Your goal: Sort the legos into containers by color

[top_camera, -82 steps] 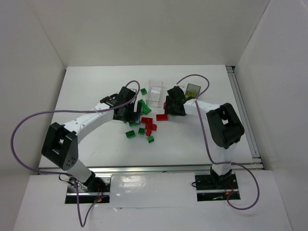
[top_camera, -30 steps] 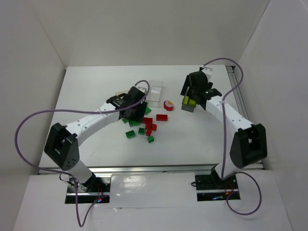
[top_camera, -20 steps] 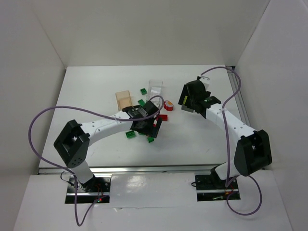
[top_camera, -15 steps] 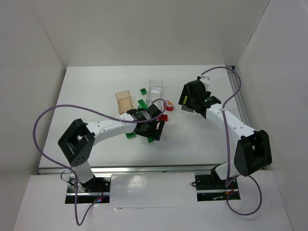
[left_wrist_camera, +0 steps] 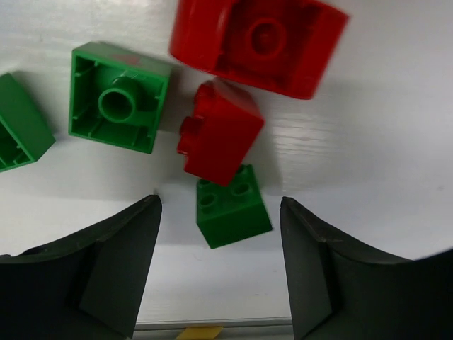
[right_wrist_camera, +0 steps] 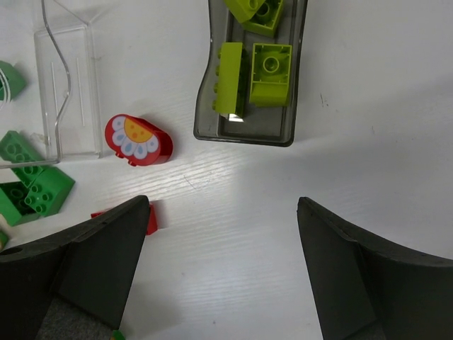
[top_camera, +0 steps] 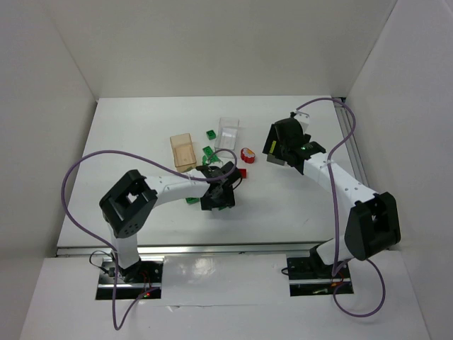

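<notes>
The left jaws stand open astride a small green brick, studs up, slightly askew, untouched; a red brick touches its far edge. The right jaws, well right of it, gape empty, smoky box lengthwise beyond.

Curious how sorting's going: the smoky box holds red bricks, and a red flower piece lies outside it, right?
Not red: the bricks in the smoky box are yellow-green, as the right wrist view shows. The red flower piece does lie outside it.
</notes>
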### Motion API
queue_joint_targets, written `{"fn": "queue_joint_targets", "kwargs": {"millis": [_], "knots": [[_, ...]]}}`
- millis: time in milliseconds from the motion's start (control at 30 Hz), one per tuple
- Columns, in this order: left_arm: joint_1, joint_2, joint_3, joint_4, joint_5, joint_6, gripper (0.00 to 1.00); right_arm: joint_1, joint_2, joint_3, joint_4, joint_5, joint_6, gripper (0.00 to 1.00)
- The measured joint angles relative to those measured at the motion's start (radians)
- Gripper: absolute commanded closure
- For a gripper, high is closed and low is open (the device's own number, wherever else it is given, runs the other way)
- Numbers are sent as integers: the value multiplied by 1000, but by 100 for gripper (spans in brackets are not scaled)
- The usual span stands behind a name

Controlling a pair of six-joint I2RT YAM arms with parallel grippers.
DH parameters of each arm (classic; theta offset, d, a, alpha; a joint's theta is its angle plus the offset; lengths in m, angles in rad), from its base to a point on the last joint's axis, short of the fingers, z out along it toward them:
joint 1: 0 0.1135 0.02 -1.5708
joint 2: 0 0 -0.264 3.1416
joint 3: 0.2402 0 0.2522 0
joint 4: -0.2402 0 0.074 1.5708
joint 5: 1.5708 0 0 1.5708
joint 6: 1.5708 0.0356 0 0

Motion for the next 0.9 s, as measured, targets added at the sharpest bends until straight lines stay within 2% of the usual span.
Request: {"fn": "queue_joint_targets", "kwargs": {"millis": [233,467,533,633,900], "knots": [[0,7,-19,-1,-16,-52,32,0,-7,0,-2,-1,0,8],[-2,7,-19,11,-32,-48,56,0,-7,0,-2,-13,0,9],[-6,6,-19,14,-35,-41,57,0,-7,0,-2,-14,0,9],[-11,1,-19,13,-38,-24,64,0,-8,0,-2,-15,0,9],[-28,-138,3,-72,-84,42,64,0,-13,0,-3,5,-3,9]]}}
